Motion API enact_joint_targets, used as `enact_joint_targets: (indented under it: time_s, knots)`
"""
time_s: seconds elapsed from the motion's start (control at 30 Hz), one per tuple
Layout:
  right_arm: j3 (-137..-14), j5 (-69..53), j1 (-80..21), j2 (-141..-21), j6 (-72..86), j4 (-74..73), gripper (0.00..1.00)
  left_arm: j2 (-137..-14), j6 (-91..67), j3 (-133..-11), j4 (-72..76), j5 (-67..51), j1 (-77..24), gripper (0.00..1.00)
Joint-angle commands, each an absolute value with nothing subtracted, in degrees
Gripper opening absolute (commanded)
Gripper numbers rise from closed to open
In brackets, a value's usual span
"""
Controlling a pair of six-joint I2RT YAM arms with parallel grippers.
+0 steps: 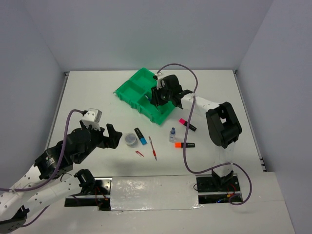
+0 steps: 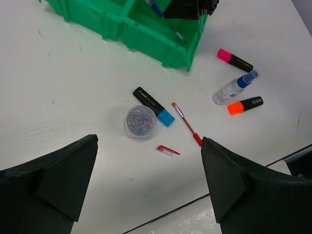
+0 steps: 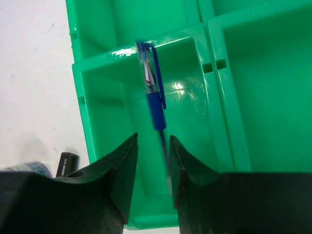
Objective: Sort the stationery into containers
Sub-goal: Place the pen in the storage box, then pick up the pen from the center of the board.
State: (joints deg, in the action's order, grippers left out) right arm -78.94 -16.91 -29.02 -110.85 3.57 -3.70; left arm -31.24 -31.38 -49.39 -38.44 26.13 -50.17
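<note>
The green four-compartment tray (image 1: pixel 131 90) sits at the far middle of the table. My right gripper (image 1: pixel 158 95) hovers over its near right compartment. In the right wrist view its jaws (image 3: pixel 153 146) stand slightly apart, and a blurred blue pen (image 3: pixel 153 95) lies loose between them inside that compartment (image 3: pixel 97 112). My left gripper (image 1: pixel 111 136) is open and empty above the table. Below it are the round clear tub of paper clips, a blue-capped highlighter (image 2: pixel 154 107), a red pen (image 2: pixel 186 123) and a small red pen cap (image 2: pixel 167 150).
Right of the red pen lie a clear blue-capped bottle (image 1: pixel 172 135), a pink-capped highlighter (image 1: pixel 187 125) and an orange-capped highlighter (image 1: pixel 184 145). All three also show in the left wrist view, the bottle (image 2: pixel 234 87) between the two highlighters. The table's near edge (image 2: pixel 204 204) runs under the left fingers.
</note>
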Motion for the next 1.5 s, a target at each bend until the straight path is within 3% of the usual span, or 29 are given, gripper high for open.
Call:
enact_joint_targets:
  time_s: [0.0, 0.17, 0.4, 0.53, 0.6, 0.63, 0.73, 0.9, 0.97, 1.2, 1.47]
  knots:
    - [-79.19, -17.31, -29.27, -110.74, 3.87, -0.97, 0.43, -31.11, -29.62, -50.1, -35.86, 24.79, -50.36, 0.99]
    - [-78.66, -17.14, -29.44, -108.02, 4.31, -1.4, 0.58, -31.11, -29.53, -50.01, -35.68, 24.35, -50.36, 0.99]
    - [-75.41, -14.78, -30.23, -97.3, 6.24, -1.93, 0.65, -31.38, -30.85, -50.1, -36.56, 26.02, -50.36, 0.99]
    - [-74.97, -8.29, -33.74, -88.62, 6.5, -8.93, 0.78, -32.6, -31.55, -50.36, -37.35, 27.42, -50.36, 0.99]
    - [-74.01, -4.33, -37.5, -85.88, 6.68, -11.06, 0.78, -33.57, -31.73, -50.45, -37.18, 27.16, -50.27, 0.99]
    - [-71.57, -0.22, -38.92, -82.74, 7.46, -11.86, 0.87, -34.01, -31.9, -50.71, -37.18, 26.9, -50.27, 0.99]
    - [-67.34, 4.12, -42.78, -78.76, 11.49, -14.49, 0.89, -35.85, -33.04, -51.15, -37.09, 26.63, -50.19, 0.99]
    - [-61.97, 16.15, -51.14, -73.92, 18.62, -20.73, 0.86, -37.0, -36.12, -52.12, -38.84, 30.57, -50.1, 0.99]
    - [-59.34, 17.84, -53.52, -73.04, 22.14, -22.85, 0.8, -36.83, -38.04, -52.65, -40.86, 34.43, -50.1, 0.99]
    - [-51.25, 16.53, -59.06, -74.7, 27.51, -21.63, 0.6, -36.04, -40.08, -53.18, -44.39, 38.86, -50.1, 0.99]
    - [-49.74, 11.43, -60.91, -82.78, 27.95, -16.61, 0.54, -38.58, -38.15, -52.56, -43.68, 37.27, -50.1, 0.99]
